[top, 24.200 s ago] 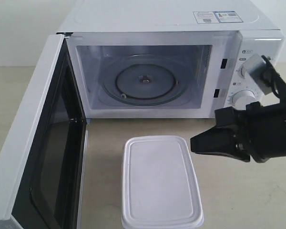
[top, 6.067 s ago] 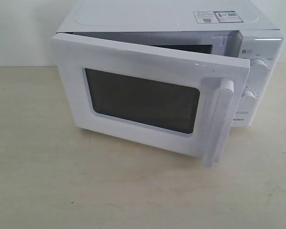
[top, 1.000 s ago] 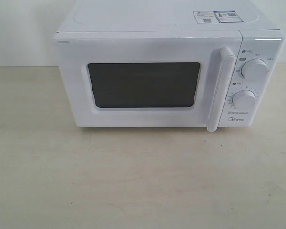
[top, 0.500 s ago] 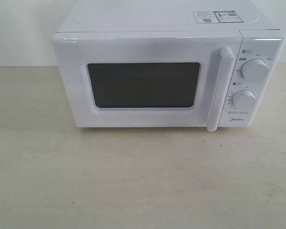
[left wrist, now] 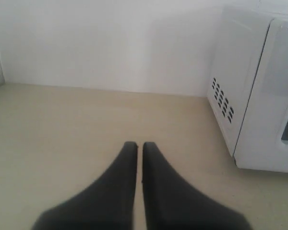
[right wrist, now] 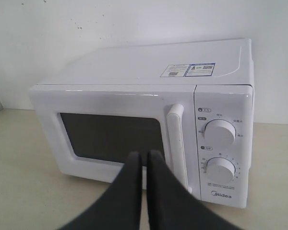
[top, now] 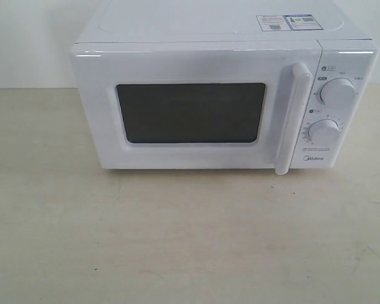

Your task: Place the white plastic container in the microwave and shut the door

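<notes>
A plain pale wall (top: 25,38) stands behind a matte beige table (top: 177,240) with faint scuffs. Out to the left the left gripper (left wrist: 139,146) hangs low over bare tabletop, its dark tapered fingers (left wrist: 127,163) drawn together with only a thin slit between them and nothing held. From there the microwave's side panel shows a slanted patch of vent slots (left wrist: 223,103). The microwave (top: 196,22) sits on the table against the wall, a glossy white box with rounded edges. Its door (top: 190,63) lies flush with the front. The dark rectangular window (top: 191,113) is opaque, so the white plastic container cannot be seen. Right of the window runs the tall rounded bar handle (top: 292,117), then two round dials (top: 337,93) stacked on the control panel, with stickers (top: 288,22) on top. The right gripper (right wrist: 144,155) faces the door, well apart from it, its fingers likewise pressed together and empty.
</notes>
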`<state>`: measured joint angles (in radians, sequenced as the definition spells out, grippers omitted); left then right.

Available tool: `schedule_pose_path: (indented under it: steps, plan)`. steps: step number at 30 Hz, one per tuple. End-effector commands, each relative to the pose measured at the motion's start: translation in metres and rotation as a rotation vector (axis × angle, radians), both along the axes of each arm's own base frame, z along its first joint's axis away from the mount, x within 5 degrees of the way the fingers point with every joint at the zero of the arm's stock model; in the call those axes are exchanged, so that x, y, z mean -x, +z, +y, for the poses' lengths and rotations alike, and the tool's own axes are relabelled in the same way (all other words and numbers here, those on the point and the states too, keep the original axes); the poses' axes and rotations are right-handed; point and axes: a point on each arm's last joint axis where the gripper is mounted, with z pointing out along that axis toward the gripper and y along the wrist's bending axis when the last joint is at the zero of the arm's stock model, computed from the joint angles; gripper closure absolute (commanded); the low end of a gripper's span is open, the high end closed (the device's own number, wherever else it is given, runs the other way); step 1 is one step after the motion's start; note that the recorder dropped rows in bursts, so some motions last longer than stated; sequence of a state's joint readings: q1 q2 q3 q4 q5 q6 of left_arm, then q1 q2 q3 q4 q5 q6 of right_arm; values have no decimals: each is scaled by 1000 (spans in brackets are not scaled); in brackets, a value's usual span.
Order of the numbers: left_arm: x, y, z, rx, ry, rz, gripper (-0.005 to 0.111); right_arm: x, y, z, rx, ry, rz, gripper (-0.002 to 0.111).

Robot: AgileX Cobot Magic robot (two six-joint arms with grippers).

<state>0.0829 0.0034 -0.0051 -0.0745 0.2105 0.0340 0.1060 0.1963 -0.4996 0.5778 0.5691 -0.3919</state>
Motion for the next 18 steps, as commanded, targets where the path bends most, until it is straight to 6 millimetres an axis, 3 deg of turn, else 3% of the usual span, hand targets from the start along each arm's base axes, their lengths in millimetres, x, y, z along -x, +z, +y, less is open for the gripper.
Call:
schedule_pose_path:
  steps: [1,4,18]
  plan:
    - [1,-8,-1,54,-4,68,102,0,-1,0,6,-5,-2,108]
    - [3,-15,-2,59,-9,145,102,0,-1,0,6,-5,-2,108]
    - [3,-15,-2,59,-9,145,102,0,-1,0,6,-5,-2,108]
